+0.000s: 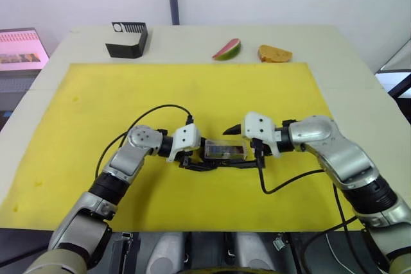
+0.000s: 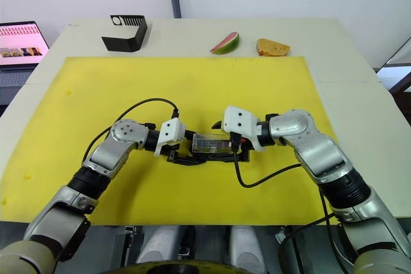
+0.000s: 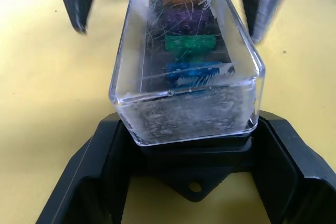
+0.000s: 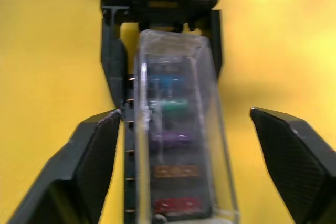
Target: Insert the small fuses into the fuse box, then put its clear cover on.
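The clear cover [image 3: 191, 51] already sits over the fuse box [image 3: 191, 174] and its small fuses [image 3: 190, 43], between both end effectors. The left end effector [image 1: 191, 157] clamps the box; the right end effector [image 4: 199, 150] is released astride it. Press down evenly, I think, until it seats.

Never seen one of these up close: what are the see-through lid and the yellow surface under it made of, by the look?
The clear cover looks like hard, scuffed transparent plastic: fine scratches, coloured fuses visible through it. The yellow mat looks soft and matte, perhaps foam or rubber.
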Robot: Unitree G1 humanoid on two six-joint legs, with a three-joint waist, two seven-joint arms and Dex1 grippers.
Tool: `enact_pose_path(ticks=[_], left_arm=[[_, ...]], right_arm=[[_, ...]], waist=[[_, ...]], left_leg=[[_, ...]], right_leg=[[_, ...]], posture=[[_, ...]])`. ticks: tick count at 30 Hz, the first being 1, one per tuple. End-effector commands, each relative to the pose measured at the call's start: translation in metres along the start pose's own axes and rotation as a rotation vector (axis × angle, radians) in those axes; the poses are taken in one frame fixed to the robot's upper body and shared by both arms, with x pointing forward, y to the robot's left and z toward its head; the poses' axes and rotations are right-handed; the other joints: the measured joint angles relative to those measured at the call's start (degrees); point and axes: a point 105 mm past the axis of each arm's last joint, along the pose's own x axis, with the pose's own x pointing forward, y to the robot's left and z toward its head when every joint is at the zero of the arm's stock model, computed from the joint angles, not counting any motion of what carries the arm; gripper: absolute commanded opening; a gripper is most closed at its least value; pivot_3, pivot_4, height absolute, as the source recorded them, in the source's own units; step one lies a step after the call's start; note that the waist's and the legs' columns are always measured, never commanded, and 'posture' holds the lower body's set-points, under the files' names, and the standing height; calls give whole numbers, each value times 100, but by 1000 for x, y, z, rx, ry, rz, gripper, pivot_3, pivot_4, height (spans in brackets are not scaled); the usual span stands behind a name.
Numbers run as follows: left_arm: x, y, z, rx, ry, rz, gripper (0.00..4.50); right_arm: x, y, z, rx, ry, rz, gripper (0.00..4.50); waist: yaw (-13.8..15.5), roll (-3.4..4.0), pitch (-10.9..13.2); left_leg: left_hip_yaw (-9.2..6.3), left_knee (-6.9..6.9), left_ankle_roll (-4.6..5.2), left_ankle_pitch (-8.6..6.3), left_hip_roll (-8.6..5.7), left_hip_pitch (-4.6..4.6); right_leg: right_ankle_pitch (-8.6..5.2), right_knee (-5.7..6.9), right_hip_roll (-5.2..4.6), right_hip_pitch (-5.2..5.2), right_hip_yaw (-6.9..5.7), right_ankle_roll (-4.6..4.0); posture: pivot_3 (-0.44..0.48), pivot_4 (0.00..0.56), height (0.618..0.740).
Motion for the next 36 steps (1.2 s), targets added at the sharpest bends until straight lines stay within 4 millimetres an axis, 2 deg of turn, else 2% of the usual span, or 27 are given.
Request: enact_pose_path(ticks=[1,8,14,29,35,36], left_arm=[[-3,4,3,17,9,10,2588],[-1,7,4,21,5,11,2588],[-1,10,5,22,1,23,2588],[0,10,4,17,-1,36,2588],[2,8,4,17,-1,29,2588],[3,8,4,16,-2,28,2588]], right_arm=[[-6,-2,15,-39,-37,-14,3939],[-7,10,15,35,-48,36,3939],[-4,12,2,62,-10,37,3939],[-13,12,21,0,-47,28,3939],[-10,3,41,68,-211,-18,3939],[-8,1,41,100,-245,-30,3686]], waist=[[1,0,0],[2,0,0],[4,0,0],[6,0,0],[5,-1,0],[5,-1,0]], left_leg=[[0,0,0,0,0,0],[0,0,0,0,0,0],[0,0,1,-1,0,0],[-1,0,1,-1,0,0],[-1,0,1,-1,0,0],[-2,0,1,-1,0,0]], right_leg=[[0,0,0,0,0,0],[0,0,0,0,0,0],[0,0,-1,0,0,0],[0,0,-1,0,0,0],[0,0,-1,0,0,0],[0,1,-1,0,0,0]], posture=[[0,150,740],[0,150,740],[0,150,740],[0,150,740],[0,150,740],[0,150,740]])
